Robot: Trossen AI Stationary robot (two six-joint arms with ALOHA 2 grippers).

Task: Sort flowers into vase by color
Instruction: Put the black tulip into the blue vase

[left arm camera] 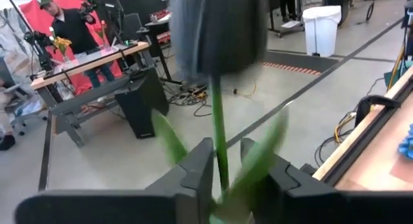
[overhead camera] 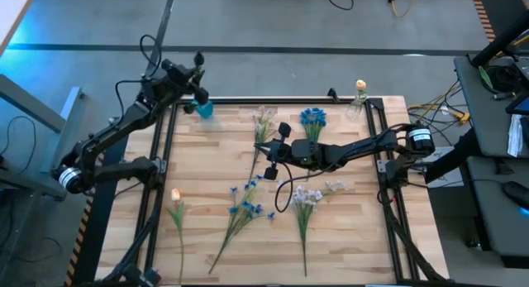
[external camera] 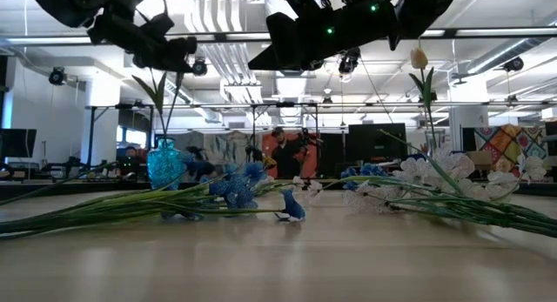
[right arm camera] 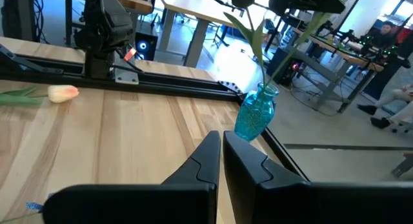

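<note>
My left gripper [overhead camera: 199, 94] hovers over the blue glass vase [overhead camera: 204, 111] at the table's far left corner. It is open, and a green stem [left arm camera: 220, 130] with leaves passes between its fingers; the gap is wider than the stem. In the right wrist view this stem [right arm camera: 274, 62] stands in the blue vase [right arm camera: 255, 114]; its blossom is hidden. My right gripper [overhead camera: 269, 155] hangs shut and empty above the table's middle. On the wood lie a peach tulip [overhead camera: 176, 196], a blue sprig [overhead camera: 245, 209] and two white-lilac sprigs [overhead camera: 306, 196] [overhead camera: 264, 121].
A clear vase [overhead camera: 359, 93] with a peach tulip [external camera: 419, 58] stands at the far right corner. Blue blossoms [overhead camera: 312, 117] sit near the far edge, right of centre. A black frame [overhead camera: 165, 155] rims the table. People and benches stand in the room beyond.
</note>
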